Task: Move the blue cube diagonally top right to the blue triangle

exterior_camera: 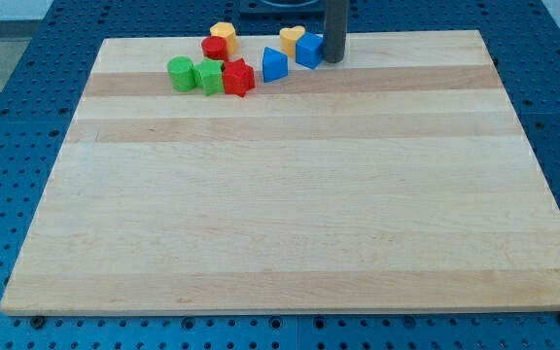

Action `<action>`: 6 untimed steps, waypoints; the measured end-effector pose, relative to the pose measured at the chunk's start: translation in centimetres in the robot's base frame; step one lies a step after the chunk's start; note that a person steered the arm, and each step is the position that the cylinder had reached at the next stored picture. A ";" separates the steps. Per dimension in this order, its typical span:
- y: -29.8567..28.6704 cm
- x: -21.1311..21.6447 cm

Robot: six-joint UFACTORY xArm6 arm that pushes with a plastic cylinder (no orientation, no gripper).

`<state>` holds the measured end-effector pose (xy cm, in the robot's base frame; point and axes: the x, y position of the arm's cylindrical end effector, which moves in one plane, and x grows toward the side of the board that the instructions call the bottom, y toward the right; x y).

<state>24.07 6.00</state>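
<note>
My tip (333, 60), a bare rod holding nothing, touches the blue cube (309, 50) on its right side at the board's top; the cube already sits just up-right of the blue triangle (274, 65).

Two yellow blocks (223, 34), two red (238, 78), two green (180, 72) crowd the wooden board (290, 214).

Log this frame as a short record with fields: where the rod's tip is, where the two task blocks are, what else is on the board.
tip: my tip at the blue cube's right side, seemingly touching
blue cube: near the view's top edge, up and right of the blue triangle
blue triangle: apart from the cube
neighbour: yellow block against the cube's left
cluster at left: yellow block, red cylinder, red block, green cylinder, green block
surface: wooden board
</note>
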 end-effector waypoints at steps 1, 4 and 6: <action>-0.4 0.0; -0.7 -3.1; 0.4 -3.1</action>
